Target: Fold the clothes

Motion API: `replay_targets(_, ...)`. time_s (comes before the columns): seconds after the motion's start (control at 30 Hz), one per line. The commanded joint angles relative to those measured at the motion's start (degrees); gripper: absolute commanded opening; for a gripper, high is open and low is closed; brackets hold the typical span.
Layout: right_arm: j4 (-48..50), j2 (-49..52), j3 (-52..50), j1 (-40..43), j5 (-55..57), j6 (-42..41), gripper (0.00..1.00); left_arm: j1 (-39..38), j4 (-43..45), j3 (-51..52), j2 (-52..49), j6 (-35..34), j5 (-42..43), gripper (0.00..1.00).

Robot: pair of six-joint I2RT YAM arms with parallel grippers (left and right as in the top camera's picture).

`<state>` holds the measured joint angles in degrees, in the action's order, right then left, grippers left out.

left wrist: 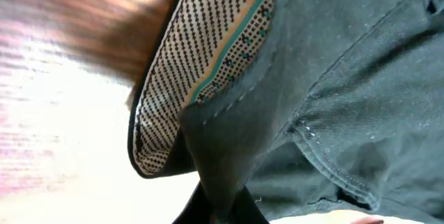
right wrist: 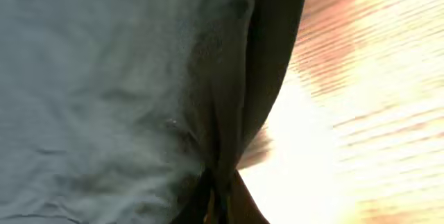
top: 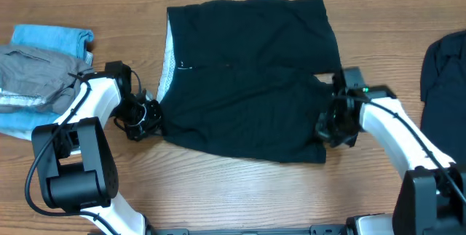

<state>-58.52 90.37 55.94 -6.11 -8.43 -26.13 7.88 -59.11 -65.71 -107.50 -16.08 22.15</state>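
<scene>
Both hands pinch the black shorts on the table.
Overhead: the left hand grips the near waistband corner, the right hand the near hem corner; a grey garment on light blue cloth lies left, a dark garment right. Left wrist: fabric beside the dotted waistband lining bunches into the closed hand. Right wrist: a black fold narrows into the closed hand.

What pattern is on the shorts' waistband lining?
Lining: whitish with small dark dots and a teal stripe; clearest in left wrist view.
</scene>
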Motion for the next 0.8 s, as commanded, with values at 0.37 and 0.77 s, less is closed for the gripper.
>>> replay_targets(0.37,-8.6,-1.1,5.2,-0.3,1.9,2.1,0.04,-0.6,-8.5,-0.1,22.1,0.6,-2.2,0.04)
replay_targets(0.77,-20.0,-15.3,5.3,-0.3,1.9,2.4,0.04,-13.2,-20.5,-0.1,29.7,-7.7,-7.8,0.04)
